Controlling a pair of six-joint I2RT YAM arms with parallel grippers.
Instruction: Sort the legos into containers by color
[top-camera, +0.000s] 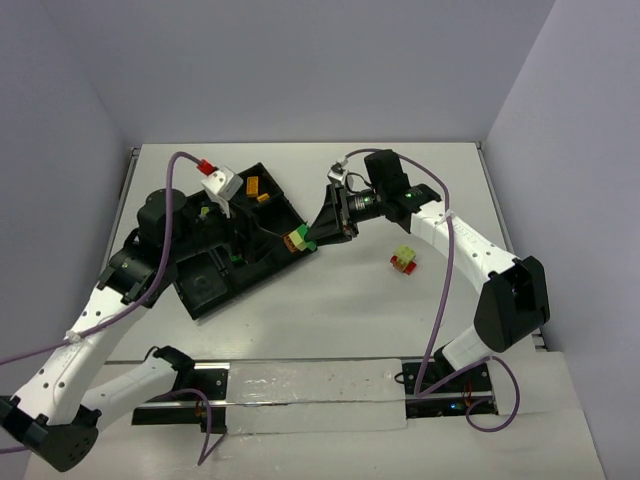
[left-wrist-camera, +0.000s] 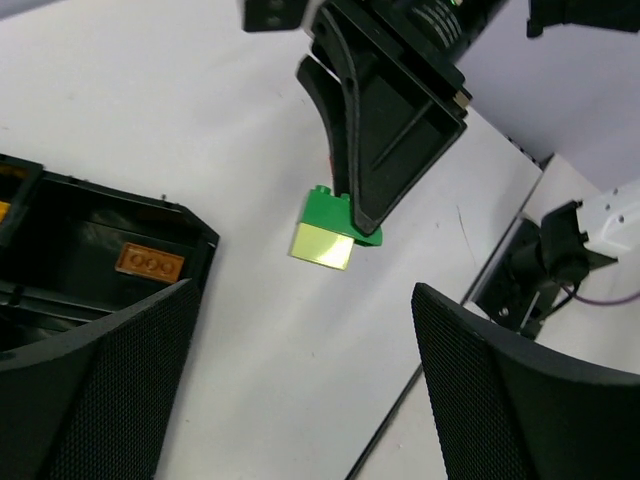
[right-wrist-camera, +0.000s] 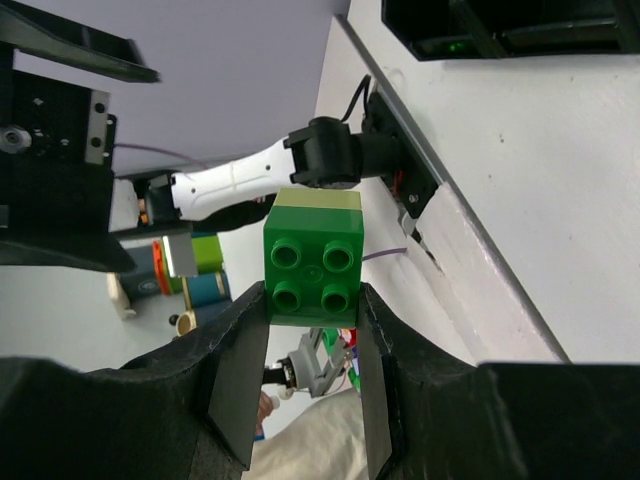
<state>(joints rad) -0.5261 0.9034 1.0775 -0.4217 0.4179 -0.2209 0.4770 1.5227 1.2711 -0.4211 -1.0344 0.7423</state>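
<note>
— So, what did your right gripper (right-wrist-camera: 312, 310) have hold of at that moment?

— It was clamped tight on a small stack of legos (right-wrist-camera: 312, 262). You had a green brick with its studs toward the wrist camera and a yellow-green one stuck behind it. From above, an orange piece also showed at the end toward the tray (top-camera: 205, 290), but that was a separate brick lying in the tray.

— Where was that stack relative to the tray?

— Right at the tray's right-hand corner, outside every compartment. It was held up clear of the surface (top-camera: 330, 320).

— And your left gripper (left-wrist-camera: 305, 330)?

— Its jaws stood wide apart with nothing between them. It hung over the right-hand part of the tray, and its camera looked out past the rim at the held stack.

— What lay inside the tray?

— An orange brick (left-wrist-camera: 150, 263) lay flat on the floor of a compartment close to that rim.

— Anything outside the tray?

— A red and yellow-green cluster (top-camera: 405, 260) sat on the surface, well to the right of the tray and apart from both of your grippers.
</note>
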